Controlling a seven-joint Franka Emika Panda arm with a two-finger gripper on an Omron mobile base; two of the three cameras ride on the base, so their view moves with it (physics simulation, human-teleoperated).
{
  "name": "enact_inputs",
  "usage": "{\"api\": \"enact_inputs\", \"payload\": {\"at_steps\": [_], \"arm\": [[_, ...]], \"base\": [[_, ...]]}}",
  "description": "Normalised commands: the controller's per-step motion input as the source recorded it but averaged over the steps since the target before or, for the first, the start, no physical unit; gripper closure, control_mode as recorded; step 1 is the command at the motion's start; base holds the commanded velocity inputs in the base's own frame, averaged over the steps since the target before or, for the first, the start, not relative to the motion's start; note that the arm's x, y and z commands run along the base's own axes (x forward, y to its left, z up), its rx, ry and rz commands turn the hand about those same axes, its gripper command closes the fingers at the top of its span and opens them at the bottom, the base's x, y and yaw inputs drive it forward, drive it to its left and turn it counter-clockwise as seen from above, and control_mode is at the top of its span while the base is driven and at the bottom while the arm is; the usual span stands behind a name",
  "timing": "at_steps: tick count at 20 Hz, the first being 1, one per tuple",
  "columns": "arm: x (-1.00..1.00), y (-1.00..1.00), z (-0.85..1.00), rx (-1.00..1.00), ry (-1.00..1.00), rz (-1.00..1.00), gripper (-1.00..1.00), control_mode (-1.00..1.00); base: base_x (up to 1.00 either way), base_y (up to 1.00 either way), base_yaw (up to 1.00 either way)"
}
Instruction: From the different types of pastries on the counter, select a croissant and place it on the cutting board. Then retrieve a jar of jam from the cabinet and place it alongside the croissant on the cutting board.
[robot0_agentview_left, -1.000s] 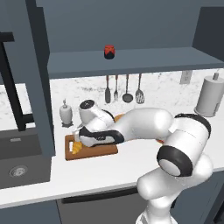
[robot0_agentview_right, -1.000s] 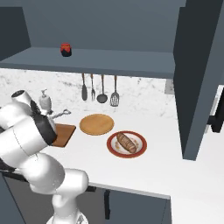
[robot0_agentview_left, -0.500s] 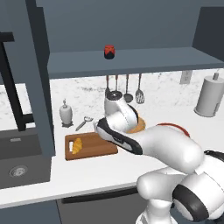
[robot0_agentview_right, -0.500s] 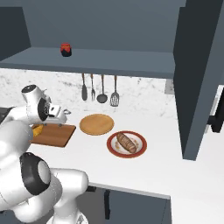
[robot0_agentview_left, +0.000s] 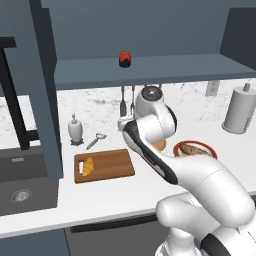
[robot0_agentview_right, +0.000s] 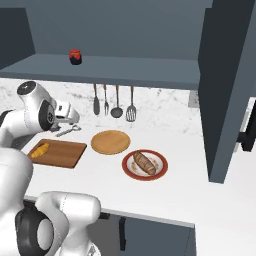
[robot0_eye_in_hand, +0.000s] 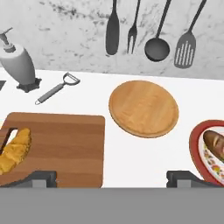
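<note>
Croissant (robot0_agentview_left: 88, 166) lying on the cutting board (robot0_agentview_left: 112, 164), close to the short edge with the white handle slot; in the hand view (robot0_eye_in_hand: 14, 151) at the board's (robot0_eye_in_hand: 65, 146) far left, beside the slot. Board flat on the counter (robot0_agentview_left: 125, 192), near the sink-side end and a little back from the front edge. From the right base view, croissant (robot0_agentview_right: 40, 150) on the board's (robot0_agentview_right: 62, 153) left part.

Hand (robot0_eye_in_hand: 111, 179) raised above the counter, empty, released, fingertips (robot0_eye_in_hand: 39, 178) spread wide apart, one over the board's front edge, the other over bare counter near the red plate (robot0_eye_in_hand: 210, 151). Nothing between them.

Jar of jam (robot0_agentview_left: 125, 59) upright on the cabinet shelf (robot0_agentview_left: 165, 67), well apart from the hand; same jar (robot0_agentview_right: 75, 56) toward the left of the shelf from the right base camera.

Round tan plate (robot0_agentview_right: 110, 142) on the counter just beside the board's right short edge, not touching. Brown elongated pastry (robot0_agentview_right: 144, 163) resting on the red-rimmed plate (robot0_agentview_right: 131, 171), nearer the front edge. Peeler (robot0_eye_in_hand: 57, 89) and soap dispenser (robot0_eye_in_hand: 17, 63) behind the board, near the back wall. Spatula, fork, ladle and slotted turner (robot0_eye_in_hand: 186, 46) hanging on the wall above the tan plate. Paper towel roll (robot0_agentview_left: 241, 110) standing toward the counter's far right end.
</note>
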Motion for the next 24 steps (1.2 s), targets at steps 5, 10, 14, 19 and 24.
{"api": "enact_inputs", "payload": {"at_steps": [5, 10, 14, 19, 24], "arm": [[0.00, -0.01, 1.00, 0.08, -0.51, 0.11, -1.00, -1.00], [0.00, -0.06, 1.00, 0.07, -0.49, 0.16, -1.00, -1.00], [0.00, -0.07, 0.94, 0.07, -0.49, 0.18, -1.00, -1.00], [0.00, -0.02, 0.99, 0.02, -0.33, 0.09, -1.00, -1.00], [0.03, 0.00, 0.36, -0.01, -0.01, 0.00, -1.00, -1.00]], "base": [[0.00, 0.00, 0.00], [0.00, 0.00, 0.00], [0.00, 0.00, 0.00], [0.00, 0.00, 0.00], [0.00, 0.00, 0.00]]}}
